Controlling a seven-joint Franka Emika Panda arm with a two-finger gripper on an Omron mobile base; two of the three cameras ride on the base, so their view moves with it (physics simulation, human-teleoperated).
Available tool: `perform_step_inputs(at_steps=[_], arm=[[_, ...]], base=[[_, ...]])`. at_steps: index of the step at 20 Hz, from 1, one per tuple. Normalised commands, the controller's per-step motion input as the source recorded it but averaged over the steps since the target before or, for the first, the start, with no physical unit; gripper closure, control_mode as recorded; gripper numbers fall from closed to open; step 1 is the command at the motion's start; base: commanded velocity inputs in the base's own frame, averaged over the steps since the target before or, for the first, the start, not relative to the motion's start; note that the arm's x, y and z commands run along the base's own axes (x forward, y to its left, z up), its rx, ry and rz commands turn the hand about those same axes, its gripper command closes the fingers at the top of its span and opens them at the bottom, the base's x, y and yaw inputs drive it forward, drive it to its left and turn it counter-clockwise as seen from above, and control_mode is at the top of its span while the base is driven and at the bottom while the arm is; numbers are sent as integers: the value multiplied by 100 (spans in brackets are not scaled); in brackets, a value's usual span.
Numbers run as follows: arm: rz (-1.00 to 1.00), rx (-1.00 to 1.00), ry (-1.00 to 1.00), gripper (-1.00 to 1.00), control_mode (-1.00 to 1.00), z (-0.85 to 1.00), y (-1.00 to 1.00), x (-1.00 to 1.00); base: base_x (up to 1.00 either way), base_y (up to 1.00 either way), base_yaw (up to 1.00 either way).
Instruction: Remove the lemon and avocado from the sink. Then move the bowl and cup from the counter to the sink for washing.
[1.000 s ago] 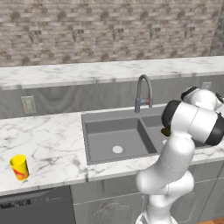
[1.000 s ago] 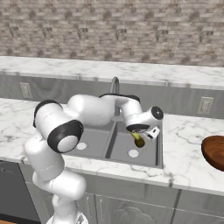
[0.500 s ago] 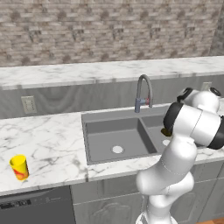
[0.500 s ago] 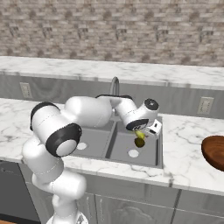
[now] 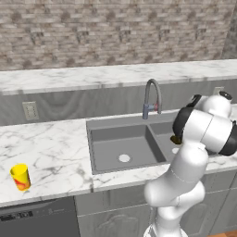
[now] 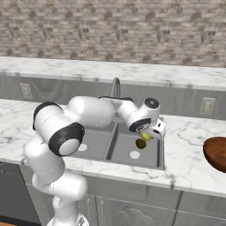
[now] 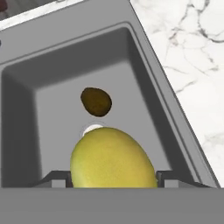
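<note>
Since our gripper (image 6: 147,136) had the lemon (image 7: 113,157) clamped between its jaws above the sink's (image 6: 156,152) right basin, avocado (image 7: 96,102) sitting on that basin's floor by the drain, we figured that round fruit could've easily slipped and dropped back in.

Marble counter (image 5: 51,148) — brick wall (image 5: 106,32)

The bowl (image 6: 217,153) is cut off by the right edge of the right base view, only its left part showing. In the hand view, the lemon (image 7: 113,159) hides most of the white drain (image 7: 92,128) behind it, and its own lower end is cut off. The robot's arm covers much of the sink's (image 5: 121,124) right basin in the left base view.
</note>
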Motion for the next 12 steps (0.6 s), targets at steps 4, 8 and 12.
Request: perform_step_inputs(at_steps=[4, 8, 12], arm=[[0, -4, 2, 100, -100, 0, -29, 6], [0, -2, 2, 100, -100, 0, -31, 11], [0, 0, 0, 100, -100, 0, -28, 15]], base=[[0, 0, 0], [0, 0, 0], [0, 0, 0]])
